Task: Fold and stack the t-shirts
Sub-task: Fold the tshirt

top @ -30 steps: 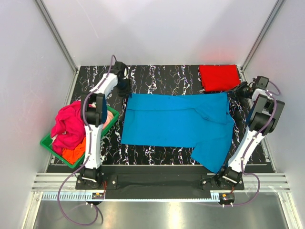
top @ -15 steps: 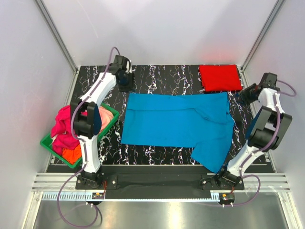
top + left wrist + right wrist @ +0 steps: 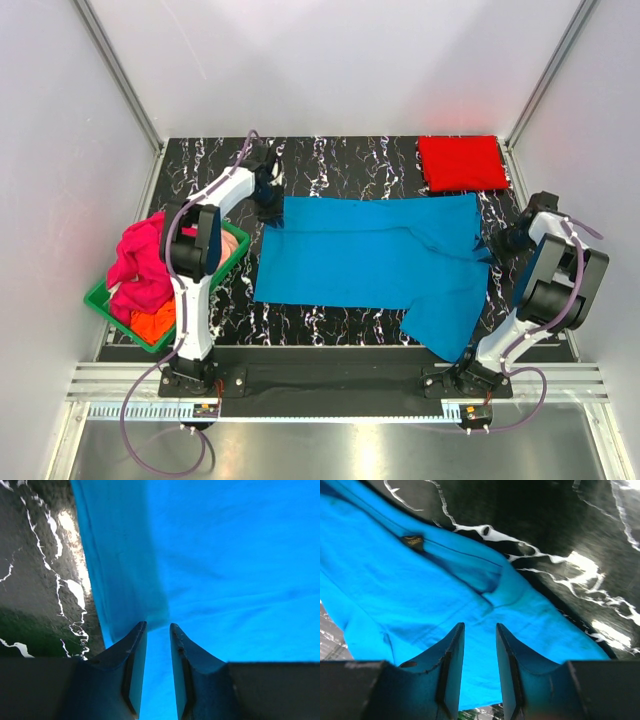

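Observation:
A bright blue t-shirt (image 3: 370,255) lies spread flat across the middle of the dark marbled table, with one part hanging toward the front right. My left gripper (image 3: 272,212) is low over its back left corner. In the left wrist view its jaws (image 3: 158,626) stand narrowly apart above the blue cloth (image 3: 225,555), right by the shirt's edge. My right gripper (image 3: 500,243) sits at the shirt's right edge, open (image 3: 480,625), with blue cloth (image 3: 420,595) showing through the gap. A folded red t-shirt (image 3: 460,162) rests at the back right corner.
A green basket (image 3: 97,297) stands at the left edge of the table, holding a magenta-pink t-shirt (image 3: 140,265) and an orange one (image 3: 155,325). Pale walls and metal posts enclose the table on three sides.
My left gripper came forward from the back left of the table to the blue shirt's corner. My right gripper moved forward, away from the red shirt, to the blue shirt's right edge.

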`<state>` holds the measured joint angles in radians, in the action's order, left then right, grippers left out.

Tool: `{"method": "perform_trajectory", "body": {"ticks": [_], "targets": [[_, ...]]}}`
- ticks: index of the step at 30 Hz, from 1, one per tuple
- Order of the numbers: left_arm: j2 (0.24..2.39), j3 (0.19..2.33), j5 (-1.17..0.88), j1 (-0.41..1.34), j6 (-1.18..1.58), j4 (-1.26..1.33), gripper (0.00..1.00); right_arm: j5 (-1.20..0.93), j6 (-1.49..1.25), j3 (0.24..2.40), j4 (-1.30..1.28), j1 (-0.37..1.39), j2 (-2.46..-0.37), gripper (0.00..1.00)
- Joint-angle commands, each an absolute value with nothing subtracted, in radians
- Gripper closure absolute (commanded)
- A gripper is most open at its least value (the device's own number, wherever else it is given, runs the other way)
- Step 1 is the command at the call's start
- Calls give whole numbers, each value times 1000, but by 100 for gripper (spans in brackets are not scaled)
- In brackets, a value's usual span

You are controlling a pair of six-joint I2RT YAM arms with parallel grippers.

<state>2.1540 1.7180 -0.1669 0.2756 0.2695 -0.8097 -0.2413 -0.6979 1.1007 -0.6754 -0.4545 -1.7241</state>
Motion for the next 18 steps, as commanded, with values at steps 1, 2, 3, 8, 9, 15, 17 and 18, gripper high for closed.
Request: {"method": "perform_trajectory", "body": {"ticks": [1, 2, 3, 8, 9, 15, 17, 18], "targets": [[2172, 1710, -117, 276, 258, -788, 71, -180, -742, 1083, -673, -454, -1655, 61], [2178, 1715, -104, 278, 256, -798, 71, -176, -753, 1072, -672, -453, -1657, 61], [2187, 1718, -80, 278, 256, -804, 71, -170, -758, 1068, -672, -451, -1657, 61], [2163, 1720, -31, 279, 247, -816, 68, -140, -782, 1054, -669, -442, -1674, 61], [2157, 1720, -26, 279, 245, -815, 66, -144, -784, 1054, -654, -439, -1680, 61], [2143, 1720, -20, 279, 236, -816, 62, -147, -808, 1081, -640, -394, -1721, 61], [2143, 1724, -17, 279, 235, -819, 62, -140, -815, 1091, -638, -384, -1729, 61], [2144, 1727, -12, 279, 235, -821, 61, -129, -819, 1094, -640, -374, -1738, 61]]}}
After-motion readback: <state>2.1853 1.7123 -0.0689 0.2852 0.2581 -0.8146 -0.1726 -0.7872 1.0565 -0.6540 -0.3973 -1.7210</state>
